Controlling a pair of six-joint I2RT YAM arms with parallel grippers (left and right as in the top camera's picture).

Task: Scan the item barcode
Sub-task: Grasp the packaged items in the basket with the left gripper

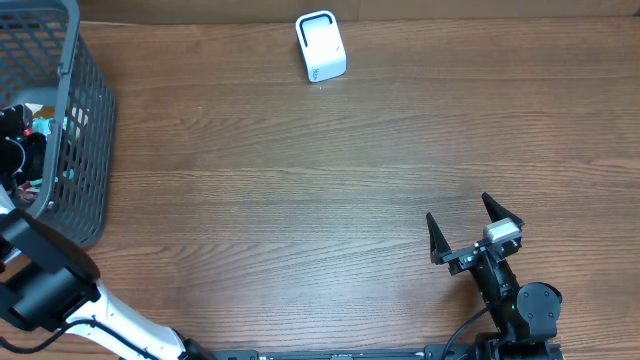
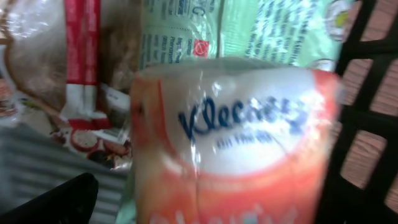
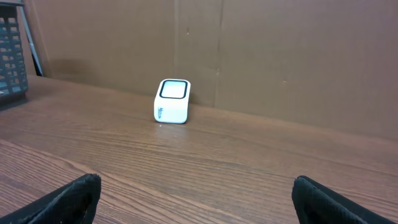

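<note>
Black, wedge-shaped fingers of the right gripper stand wide apart with nothing between them, well above the brown wood-grain table, whose streaked surface runs out ahead of the tips. Well ahead of them and slightly to the left stands the white cube-shaped plastic scanner, smooth and round-edged, with a dark-rimmed glossy window on its upper face. Behind it rises a flat brown board wall.

Only one matte black finger of the left gripper shows in its wrist view, at the lower left. The jaws are spread wide and clamp nothing that can be seen. Just ahead of that finger, filling the view, lies the orange-and-white plastic-wrapped tissue pack, which is soft, rounded, shiny and blurred, with blue lettering. Beyond it lie a pale green printed packet and, to the left, a crinkled clear package with red bands. All sit inside the dark grey lattice basket, whose square-holed wall stands to the right of the finger, at the table's left edge.
</note>
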